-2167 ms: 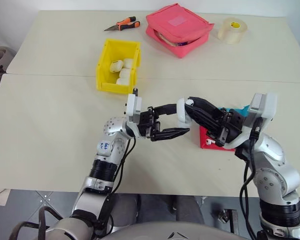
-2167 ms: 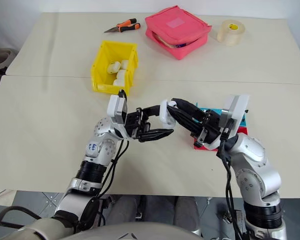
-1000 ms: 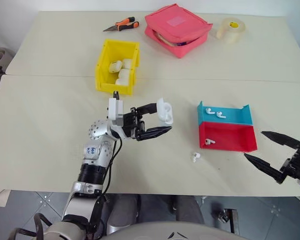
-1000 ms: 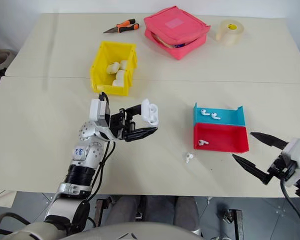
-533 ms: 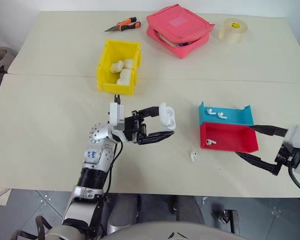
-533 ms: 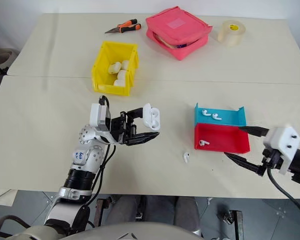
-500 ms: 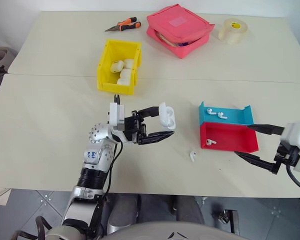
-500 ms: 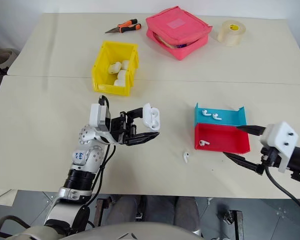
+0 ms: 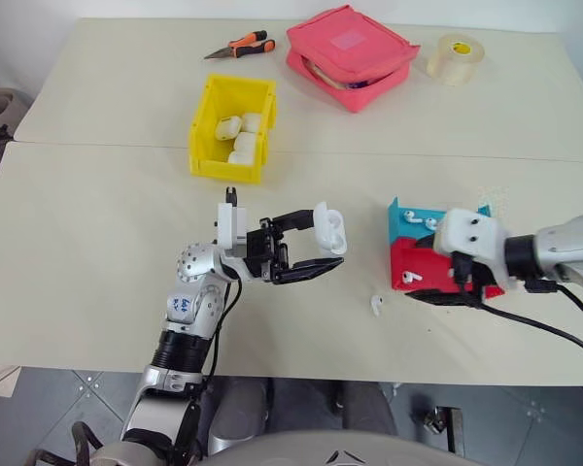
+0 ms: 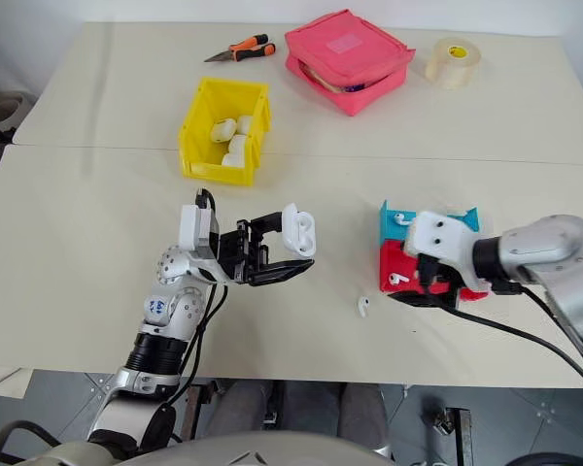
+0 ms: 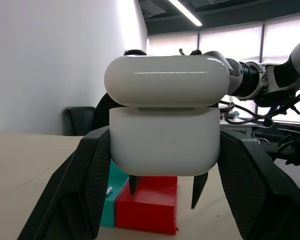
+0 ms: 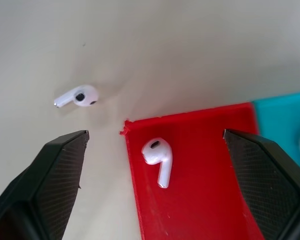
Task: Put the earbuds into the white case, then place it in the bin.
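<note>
Over the red plastic tray (image 12: 200, 190), right pincer (image 12: 155, 150) spread wide: centre on the tiny white earbud (image 12: 158, 156). Left pincer (image 9: 316, 248) grasping glossy white case (image 9: 328, 227).

Left claw (image 10: 293, 251) mid-frame gripping white case (image 10: 298, 231), lid ajar, loose earbud (image 10: 362, 306) on tabletop (image 10: 78, 223), yellow bin (image 10: 196, 136) upper left

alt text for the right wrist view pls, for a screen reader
The open right end effector hangs over the corner of a red tray, one white earbud lying in the tray between its two black fingers. A second earbud lies on the beige table just outside the tray; a blue tray adjoins the red one.
</note>
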{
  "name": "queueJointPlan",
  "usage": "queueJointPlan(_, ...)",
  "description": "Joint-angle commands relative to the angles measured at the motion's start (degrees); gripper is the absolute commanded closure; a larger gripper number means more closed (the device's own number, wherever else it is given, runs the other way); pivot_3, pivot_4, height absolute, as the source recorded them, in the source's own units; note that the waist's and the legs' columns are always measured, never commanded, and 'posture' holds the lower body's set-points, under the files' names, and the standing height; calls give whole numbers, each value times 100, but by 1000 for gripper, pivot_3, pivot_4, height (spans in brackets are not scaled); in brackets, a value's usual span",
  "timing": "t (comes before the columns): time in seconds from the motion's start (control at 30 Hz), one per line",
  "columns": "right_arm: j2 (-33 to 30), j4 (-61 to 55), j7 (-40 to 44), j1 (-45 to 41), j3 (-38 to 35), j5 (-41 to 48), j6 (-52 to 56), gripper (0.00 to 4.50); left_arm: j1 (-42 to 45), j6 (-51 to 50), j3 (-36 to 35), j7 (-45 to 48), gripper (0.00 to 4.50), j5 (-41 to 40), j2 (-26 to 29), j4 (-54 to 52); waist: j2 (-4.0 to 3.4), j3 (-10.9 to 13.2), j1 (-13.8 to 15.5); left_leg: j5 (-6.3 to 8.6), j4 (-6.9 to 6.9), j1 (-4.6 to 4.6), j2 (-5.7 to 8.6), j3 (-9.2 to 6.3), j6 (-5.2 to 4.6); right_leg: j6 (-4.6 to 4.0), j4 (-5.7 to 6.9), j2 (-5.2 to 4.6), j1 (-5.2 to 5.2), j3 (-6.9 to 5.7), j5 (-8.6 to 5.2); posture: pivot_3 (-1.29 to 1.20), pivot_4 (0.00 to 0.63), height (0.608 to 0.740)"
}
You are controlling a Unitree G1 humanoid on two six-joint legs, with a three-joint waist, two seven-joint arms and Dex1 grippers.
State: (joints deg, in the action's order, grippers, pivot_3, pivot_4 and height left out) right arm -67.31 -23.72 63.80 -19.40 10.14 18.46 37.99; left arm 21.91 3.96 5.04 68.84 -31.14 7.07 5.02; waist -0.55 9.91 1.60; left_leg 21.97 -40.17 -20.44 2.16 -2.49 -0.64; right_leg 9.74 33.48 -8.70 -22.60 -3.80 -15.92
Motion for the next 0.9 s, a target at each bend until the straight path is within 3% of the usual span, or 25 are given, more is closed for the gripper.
queueJointPlan(0.03, -29, 164, 125, -158, 248, -437, -219, 17, -48, 101, 41, -34, 1700, -27, -34, -251, 0, 0, -4, 0, 0, 0, 0, 0, 0, 0, 0, 0, 0, -1, 0, 0, 150, 740)
queueJointPlan(0.17, 101, 337, 179, -299, 416, -707, -398, 17, -85, 101, 48, -53, 1700, -38, -13, -287, 0, 0, -23, 0, -1, 1, -3, 4, 1, 0, 3, 2, 0, -1, 0, 0, 150, 740)
queueJointPlan(0.2, 145, 377, 178, -332, 446, -762, -429, 190, -92, 98, 50, -62, 1700, -41, -8, -298, 0, 0, -24, 0, 0, 2, -3, 4, 1, 0, 3, 2, -1, 0, 0, 0, 150, 740)
queueJointPlan(0.27, 209, 444, 190, -375, 487, -853, -492, 632, -103, 91, 55, -75, 1700, -42, 0, -316, 0, 0, -25, 0, -1, 2, -4, 4, 1, 0, 4, 3, -1, 0, 0, 0, 150, 740)
queueJointPlan(0.43, 367, 483, 269, -414, 522, -959, -514, 2376, -91, 78, 58, -95, 1700, -43, 8, -322, 0, 0, -15, 0, -2, 2, -3, 3, 1, 0, 4, 2, -1, -1, 0, 0, 150, 740)
queueJointPlan(0.9, 486, 533, 498, -487, 607, -1253, -554, 2376, -80, 73, 66, -127, 1700, -49, 18, -337, 0, 0, -20, 0, -2, 2, -3, 3, 1, 0, 4, 2, 0, 0, 0, 0, 150, 740)
